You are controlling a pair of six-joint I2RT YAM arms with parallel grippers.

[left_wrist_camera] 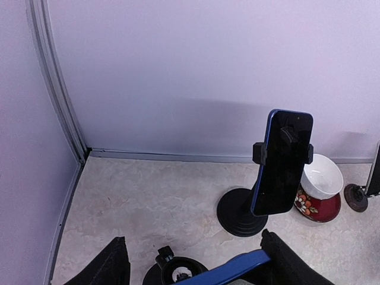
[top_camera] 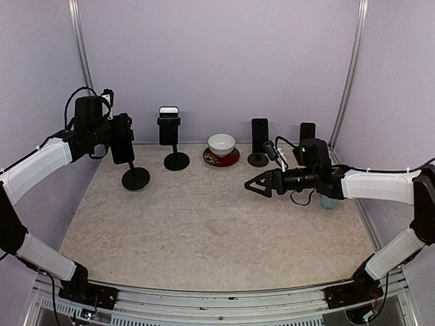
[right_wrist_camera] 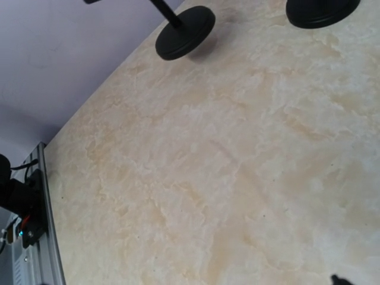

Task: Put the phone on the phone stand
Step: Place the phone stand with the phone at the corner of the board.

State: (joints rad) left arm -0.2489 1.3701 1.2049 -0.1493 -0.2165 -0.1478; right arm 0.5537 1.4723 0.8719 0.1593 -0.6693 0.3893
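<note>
My left gripper is shut on a dark phone with a blue edge, holding it upright on its stand at the far left. The black phone stand right under it carries this phone. In the left wrist view its round base shows between my fingers, just below the phone's edge. The phone rests on the stand. My right gripper hovers open and empty over the table's right middle, pointing left.
A second stand holds a phone by the back wall. A white bowl sits on a red saucer. Two more phones on stands stand at the back right. A pale cup sits beside the right arm.
</note>
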